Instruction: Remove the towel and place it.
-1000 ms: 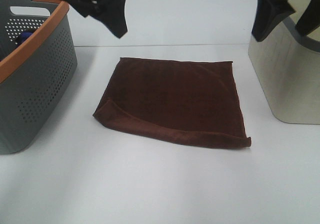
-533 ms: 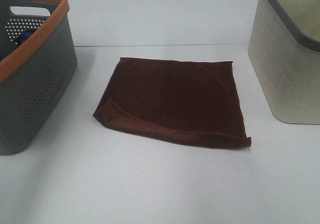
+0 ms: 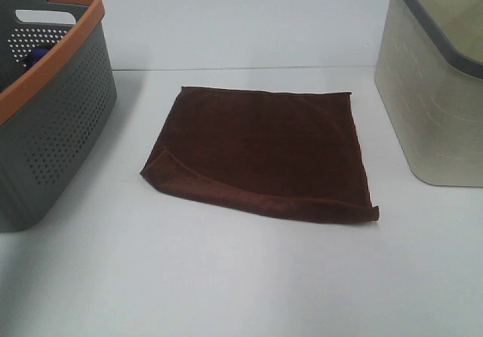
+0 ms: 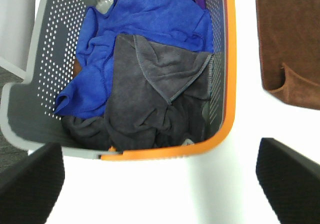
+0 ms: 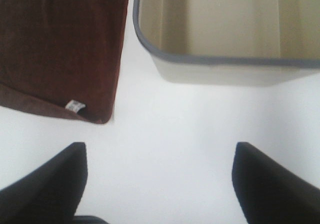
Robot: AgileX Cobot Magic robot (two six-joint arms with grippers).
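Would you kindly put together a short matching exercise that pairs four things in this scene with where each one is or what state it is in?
Column one:
1. brown towel
2. blue cloth
3. beige bin
4. orange-rimmed basket

Column two:
a. shows nothing inside, as far as the right wrist view reaches
b. lies folded flat on the white table, between the two containers
c. holds a pile of cloths
d. lies crumpled in the basket next to a dark grey cloth

Pairs: 1-b, 2-d, 3-a, 4-c
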